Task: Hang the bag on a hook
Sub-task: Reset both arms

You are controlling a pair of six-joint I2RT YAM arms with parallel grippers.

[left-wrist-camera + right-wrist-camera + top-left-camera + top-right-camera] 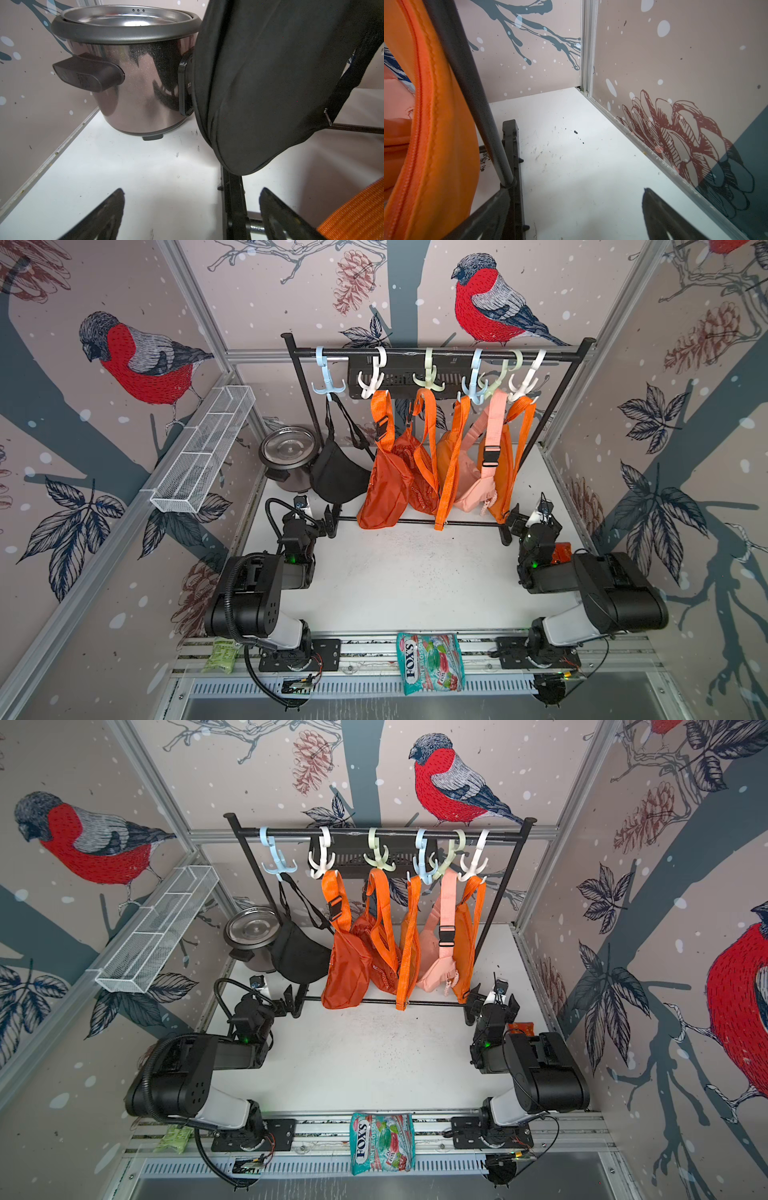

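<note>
White tabletop [415, 580] inside a bird-wallpaper enclosure. Black rack [403, 352] stands across the back, with six plastic hooks on its top rail.

- black bag [338, 477]: strap on the light-blue hook [327, 383] at the left end of the rail, body hanging clear of the table. In the left wrist view it fills the upper right of the frame, in front of the rice cooker [133, 83].
- orange bags [382, 489]: on the hooks from the second from left to the right end, bunched together and overlapping.
- pink bag [473, 485]: hangs among the orange ones, right of centre.
- Can't tell which of these is the task's bag; every bag in view is on a hook.

left gripper [191, 218]: jaws wide apart, low at the rack's left foot, with tabletop and the foot between the fingers.
right gripper [575, 220]: jaws wide apart, low at the rack's right foot, with an orange bag just beside one finger and not gripped.

Other items: wire basket [203, 452] on the left wall frame, candy bag [430, 664] bottom centre on the front rail, green packet [220, 653] bottom left.
</note>
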